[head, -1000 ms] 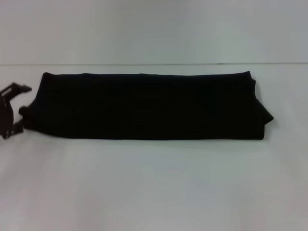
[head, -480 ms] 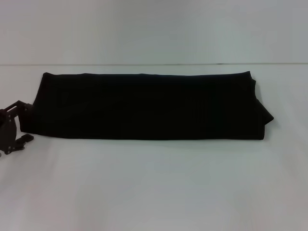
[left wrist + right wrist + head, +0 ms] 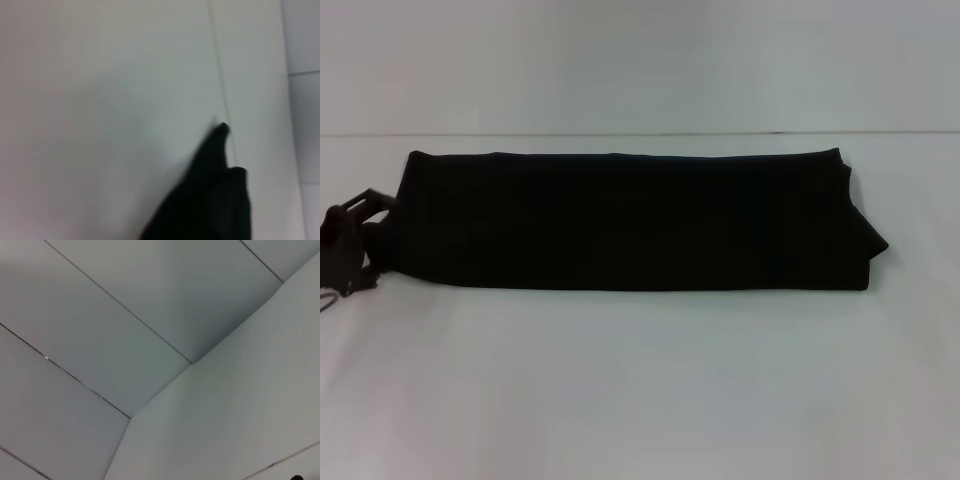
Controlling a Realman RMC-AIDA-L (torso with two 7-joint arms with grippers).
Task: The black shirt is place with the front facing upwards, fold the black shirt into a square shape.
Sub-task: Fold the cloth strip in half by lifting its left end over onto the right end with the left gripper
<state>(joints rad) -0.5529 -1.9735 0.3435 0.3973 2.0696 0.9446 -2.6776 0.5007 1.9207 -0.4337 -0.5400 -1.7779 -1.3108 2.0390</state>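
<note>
The left gripper (image 3: 350,245) is dark brownish-black, built of angular linkage bars with open gaps between them.

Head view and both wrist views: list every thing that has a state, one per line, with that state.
black shirt: folded into a long band lying flat across the table, not yet square, front lettering hidden.
left gripper: at the shirt's left end, low by the table; grip unclear.
right gripper: out of sight.
table: white, carrying the shirt.
</note>
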